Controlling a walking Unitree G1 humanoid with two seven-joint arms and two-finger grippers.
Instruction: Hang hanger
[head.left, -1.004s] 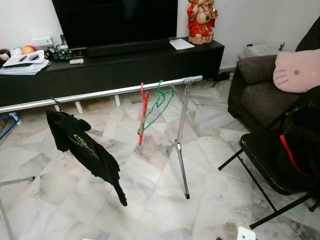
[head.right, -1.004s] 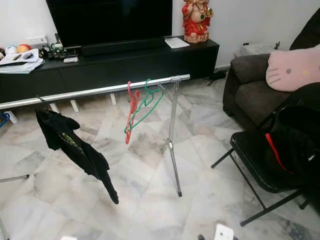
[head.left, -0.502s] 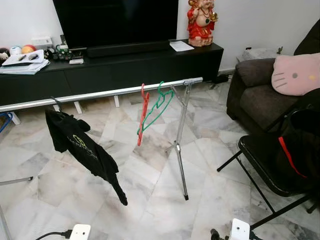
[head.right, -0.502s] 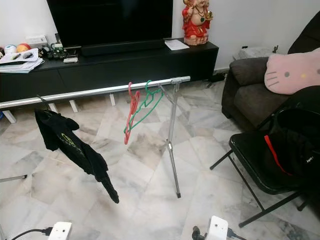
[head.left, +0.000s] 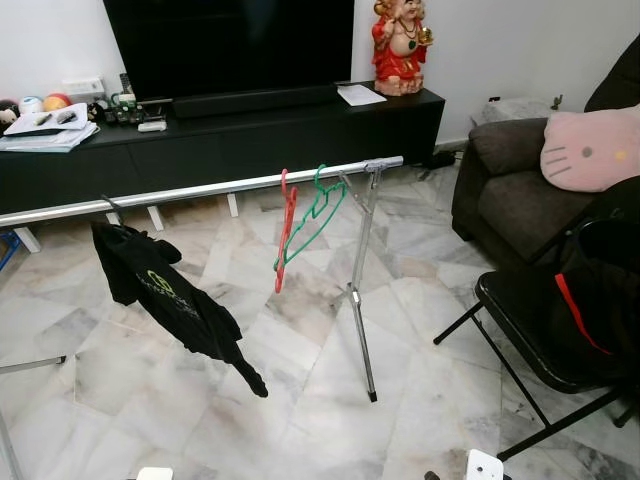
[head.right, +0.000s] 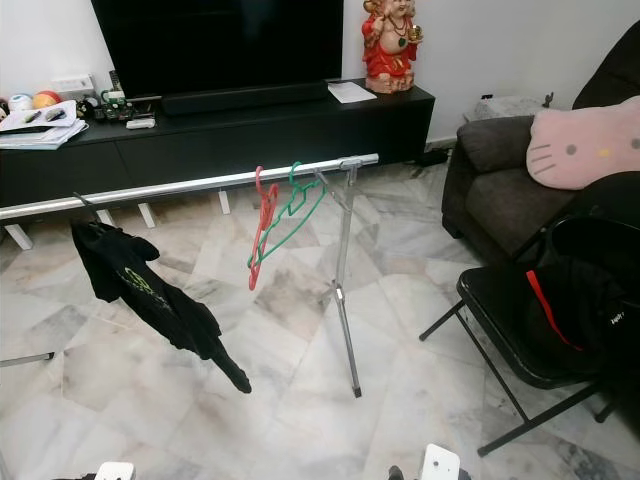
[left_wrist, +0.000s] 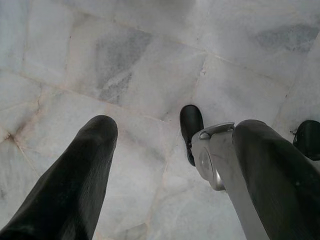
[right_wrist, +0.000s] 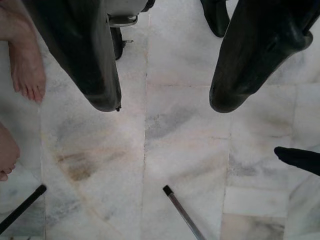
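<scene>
A silver clothes-rack rail (head.left: 220, 186) runs across the room in front of me. A red hanger (head.left: 286, 232) and a green hanger (head.left: 318, 210) hang side by side near its right end. Further left, a black T-shirt (head.left: 165, 295) hangs from the rail. Both arms hang low, with their white wrist parts (head.right: 440, 462) at the bottom edge of the eye views. My left gripper (left_wrist: 175, 127) is open over the marble floor, holding nothing. My right gripper (right_wrist: 165, 102) is also open and empty, pointing at the floor.
The rack's upright leg (head.left: 360, 320) stands mid-floor. A black folding chair (head.left: 530, 330) with a black bag sits at the right, beside a brown sofa (head.left: 500, 180) with a pink cushion. A black TV console (head.left: 250, 130) lines the far wall. A person's bare foot (right_wrist: 22, 65) is near my right gripper.
The white wrist parts have sunk lower at the bottom edge since half a second ago. The T-shirt's lower tail has swung slightly right. The hangers have not moved.
</scene>
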